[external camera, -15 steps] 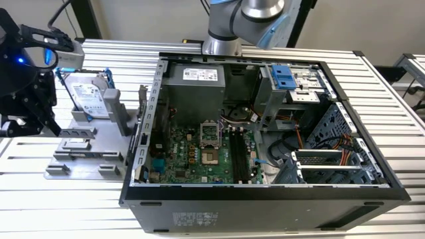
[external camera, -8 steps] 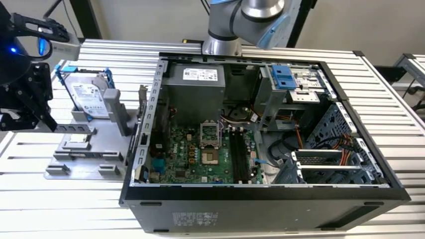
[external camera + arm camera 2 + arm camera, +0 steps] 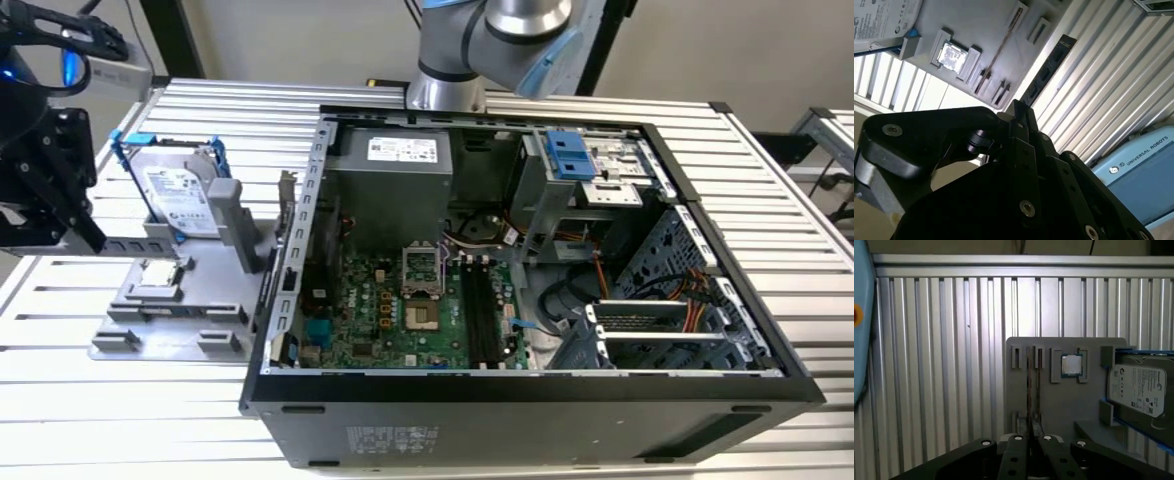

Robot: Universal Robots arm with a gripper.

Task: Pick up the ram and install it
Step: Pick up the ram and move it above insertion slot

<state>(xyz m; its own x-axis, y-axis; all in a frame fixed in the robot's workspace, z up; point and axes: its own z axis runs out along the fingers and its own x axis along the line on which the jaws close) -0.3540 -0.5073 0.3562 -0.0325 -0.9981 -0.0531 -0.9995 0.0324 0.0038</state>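
First wrist view: the pincer [image 3: 1031, 436] is holding the ram [image 3: 1029, 385], pick already made.
The pincer, fingers closed on the ram, is hovering apart from the grey holder [image 3: 1064, 402] on the counter [image 3: 954, 365]. Another ram is standing on edge in the inner slot on the holder's side farthest from the one drive [image 3: 1139, 385], with the one processor [image 3: 1072, 365] between. By my reading, the grasp is calling for fingers kept closed on the held ram.

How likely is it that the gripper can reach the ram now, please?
It already has: the ram is held between the closed fingers, clear of the gray fixture.
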